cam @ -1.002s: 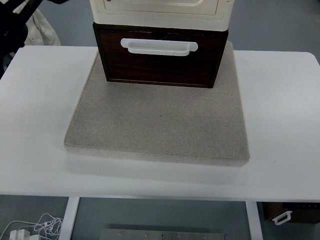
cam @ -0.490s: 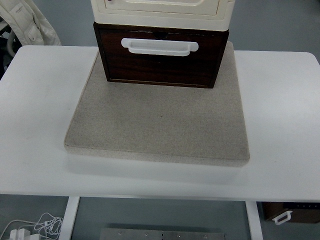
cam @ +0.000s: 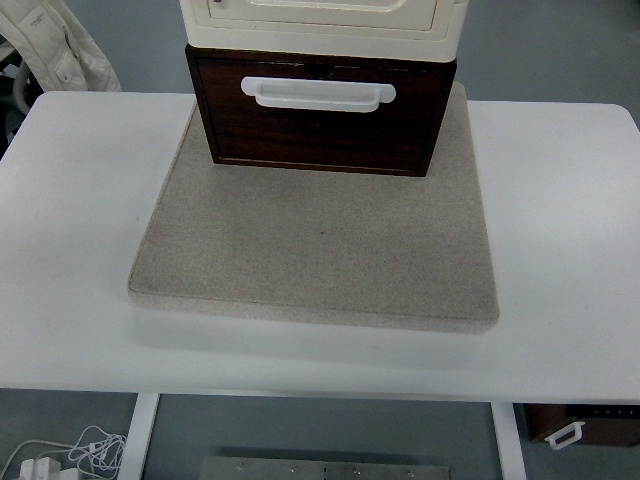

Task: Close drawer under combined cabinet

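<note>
Almost nothing has moved since the earlier pictures; only the dark shape at the top left corner has gone, and the white cloth (cam: 60, 50) there is showing more. The brown wooden drawer (cam: 320, 120) is sitting under the cream cabinet (cam: 320, 20), pushed shut. Its white handle (cam: 318, 93) is facing the camera. Both are standing on a grey mat (cam: 315, 240) on the white table (cam: 80, 200). No robot hand is showing, so its fingers cannot be told.
</note>
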Motion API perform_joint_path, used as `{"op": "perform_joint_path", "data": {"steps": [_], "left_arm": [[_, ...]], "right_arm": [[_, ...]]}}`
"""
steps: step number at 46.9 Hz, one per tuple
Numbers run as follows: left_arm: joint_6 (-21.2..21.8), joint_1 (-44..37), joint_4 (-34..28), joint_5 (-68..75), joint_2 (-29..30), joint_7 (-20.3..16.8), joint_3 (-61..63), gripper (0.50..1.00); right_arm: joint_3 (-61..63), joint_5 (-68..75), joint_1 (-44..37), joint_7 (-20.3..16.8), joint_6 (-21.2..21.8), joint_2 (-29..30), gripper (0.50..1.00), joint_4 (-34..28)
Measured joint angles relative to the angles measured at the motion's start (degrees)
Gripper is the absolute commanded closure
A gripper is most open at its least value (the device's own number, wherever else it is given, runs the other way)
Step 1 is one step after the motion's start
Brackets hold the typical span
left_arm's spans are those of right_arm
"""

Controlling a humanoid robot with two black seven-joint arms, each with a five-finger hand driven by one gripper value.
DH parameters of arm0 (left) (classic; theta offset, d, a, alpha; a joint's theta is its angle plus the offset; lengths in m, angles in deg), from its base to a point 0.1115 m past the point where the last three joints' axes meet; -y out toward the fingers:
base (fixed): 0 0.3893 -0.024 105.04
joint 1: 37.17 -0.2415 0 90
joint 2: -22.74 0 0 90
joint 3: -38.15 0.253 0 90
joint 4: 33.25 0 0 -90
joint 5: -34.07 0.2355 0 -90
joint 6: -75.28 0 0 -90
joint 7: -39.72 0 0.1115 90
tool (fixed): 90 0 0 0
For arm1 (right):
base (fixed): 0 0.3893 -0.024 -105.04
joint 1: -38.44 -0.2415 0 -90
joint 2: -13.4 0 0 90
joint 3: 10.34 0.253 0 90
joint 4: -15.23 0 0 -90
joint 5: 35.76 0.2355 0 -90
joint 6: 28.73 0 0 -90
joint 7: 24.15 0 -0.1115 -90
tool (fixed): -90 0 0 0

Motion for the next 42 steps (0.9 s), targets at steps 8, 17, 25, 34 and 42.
{"op": "perform_joint_path", "data": {"steps": [8,17,25,34,42], "left_arm": [[0.0,-0.2,-6.5,-2.0,-0.9,0.2,0.1,0.5],[2.2,-3.4,-8.2,-6.9,-2.8,0.2,0.1,0.5],[5.9,-5.8,-8.4,-7.0,-4.8,0.8,0.2,0.5],[7.3,-7.7,-12.2,-7.0,-7.4,2.1,0.2,0.5],[6.5,-9.9,-14.0,-6.3,-8.5,6.0,1.2,0.5]], "right_arm": [[0.0,0.0,0.0,0.0,0.0,0.0,0.548,0.0],[0.0,0.0,0.0,0.0,0.0,0.0,0.548,0.0],[0.0,0.0,0.0,0.0,0.0,0.0,0.548,0.0],[0.0,0.0,0.0,0.0,0.0,0.0,0.548,0.0],[0.0,0.0,0.0,0.0,0.0,0.0,0.548,0.0]]}}
